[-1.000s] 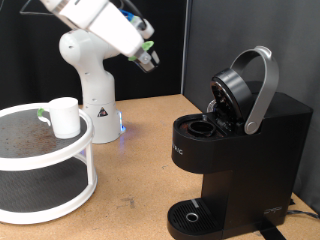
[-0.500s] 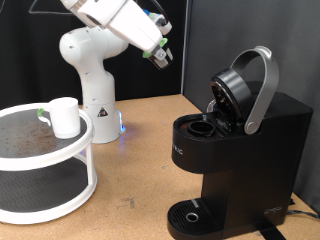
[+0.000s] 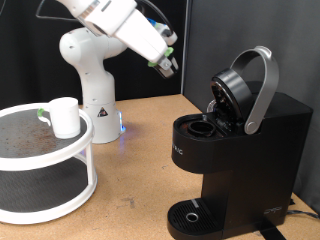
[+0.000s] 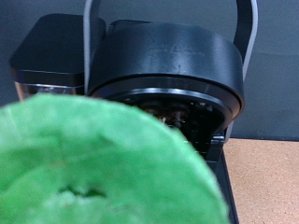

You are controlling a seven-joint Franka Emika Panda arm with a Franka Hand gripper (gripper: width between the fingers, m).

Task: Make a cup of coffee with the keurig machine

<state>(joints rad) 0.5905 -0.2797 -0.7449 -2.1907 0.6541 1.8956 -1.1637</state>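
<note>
The keurig machine (image 3: 235, 150) stands at the exterior view's right with its lid and grey handle (image 3: 262, 85) raised, so the brew chamber (image 3: 203, 128) is open. My gripper (image 3: 167, 64) hangs in the air to the left of and above the raised lid. It is shut on a small green-topped coffee pod (image 3: 162, 66). In the wrist view the pod's green top (image 4: 98, 163) fills the near field, with the machine's open brew head (image 4: 168, 75) behind it. The white cup (image 3: 65, 116) stands on the upper tier of a round stand at the exterior view's left.
The white two-tier round stand (image 3: 50, 185) fills the exterior view's bottom left. The white robot base (image 3: 92, 90) stands behind it on the wooden table (image 3: 140, 170). A round drip tray (image 3: 190, 216) sits at the machine's foot.
My gripper has moved towards the exterior view's right and slightly down, closer to the raised lid, still holding the pod. The cup and the machine have not moved.
</note>
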